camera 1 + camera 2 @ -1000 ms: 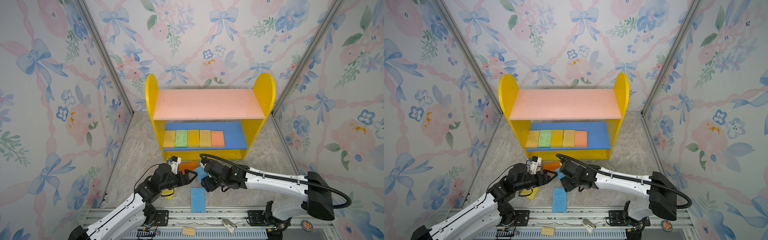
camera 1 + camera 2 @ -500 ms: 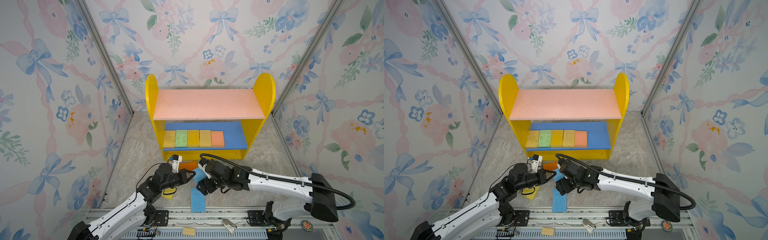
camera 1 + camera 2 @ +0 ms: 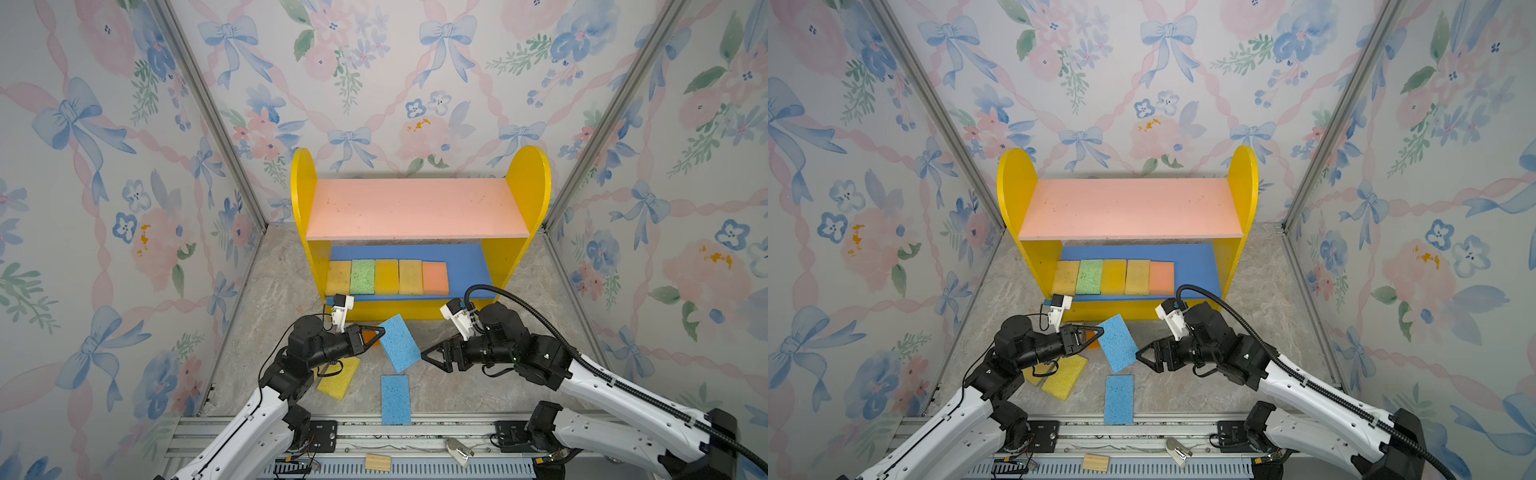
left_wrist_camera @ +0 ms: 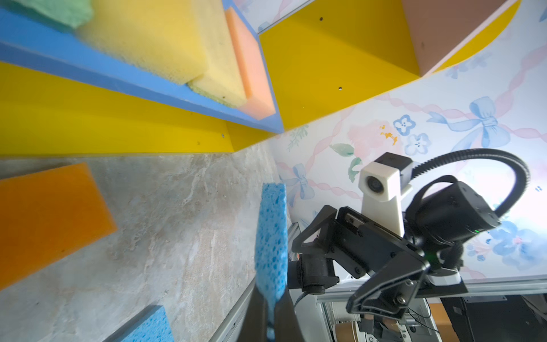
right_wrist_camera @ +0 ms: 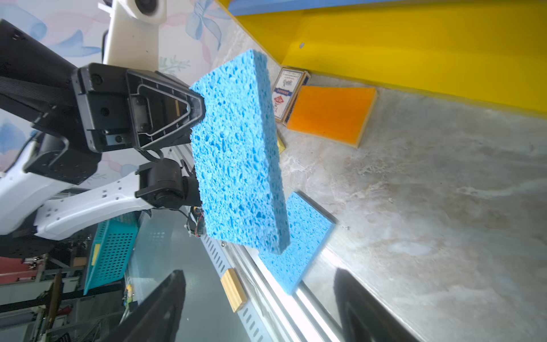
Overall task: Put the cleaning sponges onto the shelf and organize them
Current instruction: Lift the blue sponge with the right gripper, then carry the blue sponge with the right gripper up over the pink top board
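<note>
- Left gripper (image 3: 379, 331) pinches the blue sponge (image 3: 399, 343) by one edge. It's held off the floor, in front of the shelf (image 3: 528, 187).
- Right gripper (image 3: 432, 360) is spread wide, just beside the sponge, not touching.
- Pick looks done. Next: hand it to the right gripper, to set on the lower board (image 3: 465, 266) — free end, beside the peach sponge (image 3: 435, 277).

Both top views are bright, evenly lit and sharp; soft shadow lies under the boards of the shelf (image 3: 530, 187). Wrist views bow at the edges. The right gripper (image 5: 259, 271) fingers (image 5: 159, 311) blur dark; the wall (image 4: 521, 183) washes out white.
</note>
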`<state>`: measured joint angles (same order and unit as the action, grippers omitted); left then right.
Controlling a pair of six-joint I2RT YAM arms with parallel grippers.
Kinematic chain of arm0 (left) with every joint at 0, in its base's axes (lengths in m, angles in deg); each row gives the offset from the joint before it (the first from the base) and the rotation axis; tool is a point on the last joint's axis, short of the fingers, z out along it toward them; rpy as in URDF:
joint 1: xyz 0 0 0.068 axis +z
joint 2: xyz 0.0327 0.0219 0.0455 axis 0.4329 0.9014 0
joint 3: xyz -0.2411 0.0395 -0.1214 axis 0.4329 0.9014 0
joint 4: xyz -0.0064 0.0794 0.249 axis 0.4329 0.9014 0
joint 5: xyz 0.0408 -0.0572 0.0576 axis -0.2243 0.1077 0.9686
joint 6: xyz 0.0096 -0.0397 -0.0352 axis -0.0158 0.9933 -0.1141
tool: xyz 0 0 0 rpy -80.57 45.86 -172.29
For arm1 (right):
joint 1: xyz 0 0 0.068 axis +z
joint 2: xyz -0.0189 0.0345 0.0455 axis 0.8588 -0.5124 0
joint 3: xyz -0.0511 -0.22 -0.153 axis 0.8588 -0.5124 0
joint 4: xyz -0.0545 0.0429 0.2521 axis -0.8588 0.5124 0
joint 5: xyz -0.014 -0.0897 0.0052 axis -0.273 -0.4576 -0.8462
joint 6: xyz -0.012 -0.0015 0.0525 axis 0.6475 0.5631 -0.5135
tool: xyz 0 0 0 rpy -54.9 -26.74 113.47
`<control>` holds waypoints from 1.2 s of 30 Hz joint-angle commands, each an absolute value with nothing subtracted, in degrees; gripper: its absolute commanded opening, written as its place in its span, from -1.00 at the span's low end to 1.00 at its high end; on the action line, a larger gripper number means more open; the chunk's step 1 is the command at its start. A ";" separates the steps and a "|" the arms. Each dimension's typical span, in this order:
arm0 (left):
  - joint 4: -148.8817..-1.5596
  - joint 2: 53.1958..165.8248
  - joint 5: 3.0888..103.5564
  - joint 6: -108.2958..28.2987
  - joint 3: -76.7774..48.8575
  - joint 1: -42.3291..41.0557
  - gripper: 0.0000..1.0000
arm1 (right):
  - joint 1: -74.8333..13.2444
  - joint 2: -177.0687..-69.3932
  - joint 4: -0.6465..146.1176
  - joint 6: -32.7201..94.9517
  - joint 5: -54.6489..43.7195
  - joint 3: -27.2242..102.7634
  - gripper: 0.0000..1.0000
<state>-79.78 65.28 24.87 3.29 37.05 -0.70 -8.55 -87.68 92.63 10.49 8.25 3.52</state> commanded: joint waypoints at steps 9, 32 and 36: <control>-91.48 63.68 18.31 10.09 37.71 -0.28 -1.00 | -7.53 -88.52 83.84 6.77 15.60 2.69 0.05; -61.03 57.52 34.13 -6.24 31.75 6.35 0.96 | -5.37 -86.83 101.21 12.58 1.71 15.11 -0.93; -57.31 56.72 38.23 -6.74 33.49 8.62 0.96 | -4.44 -87.45 108.54 16.28 -1.89 23.64 -0.93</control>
<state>-64.83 56.71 32.78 -2.96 33.07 7.74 -5.44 -87.92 101.29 12.30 2.46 18.36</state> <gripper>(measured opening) 0.979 0.054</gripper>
